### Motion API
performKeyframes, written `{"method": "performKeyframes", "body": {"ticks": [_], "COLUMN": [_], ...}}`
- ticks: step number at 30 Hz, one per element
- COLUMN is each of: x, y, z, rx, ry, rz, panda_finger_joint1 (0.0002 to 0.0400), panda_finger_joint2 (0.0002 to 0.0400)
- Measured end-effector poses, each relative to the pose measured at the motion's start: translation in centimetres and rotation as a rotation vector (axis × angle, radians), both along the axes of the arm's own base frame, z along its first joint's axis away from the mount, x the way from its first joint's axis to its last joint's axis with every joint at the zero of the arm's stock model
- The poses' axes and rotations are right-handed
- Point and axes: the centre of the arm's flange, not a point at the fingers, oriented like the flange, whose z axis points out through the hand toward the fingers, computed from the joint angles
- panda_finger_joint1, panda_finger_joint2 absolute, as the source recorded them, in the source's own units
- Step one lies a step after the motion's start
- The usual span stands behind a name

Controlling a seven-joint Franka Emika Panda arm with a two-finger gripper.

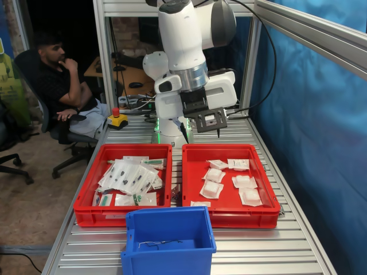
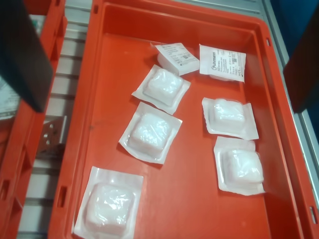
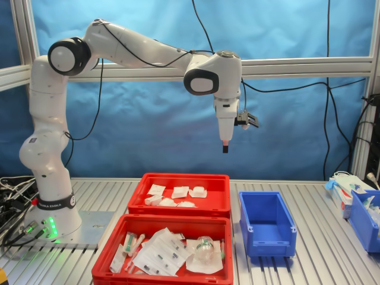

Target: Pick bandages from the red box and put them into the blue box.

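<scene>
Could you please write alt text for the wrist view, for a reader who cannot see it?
Seven bandages, white square sealed packets, lie scattered flat in the red box, seen from above. Two show printed backs; five show puffy pads. Dark gripper fingers frame both edges, spread apart and empty.

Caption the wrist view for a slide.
Seven white bandages lie scattered in the red box, seen from above between open gripper fingers.
</scene>
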Motion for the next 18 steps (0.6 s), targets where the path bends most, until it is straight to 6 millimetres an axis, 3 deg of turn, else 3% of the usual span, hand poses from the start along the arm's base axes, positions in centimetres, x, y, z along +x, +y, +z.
{"method": "performKeyframes", "body": {"ticks": [8, 18], "x": [-0.4, -1.7], "y": [0.9, 3.2], "z": [-0.9, -4.1], "rx": [-0.059, -0.108], "ry": [0.014, 0.044], "rz": [0.044, 0.106], "panda_finger_joint1": [0.04, 0.04], "panda_finger_joint2": [0.04, 0.04]}}
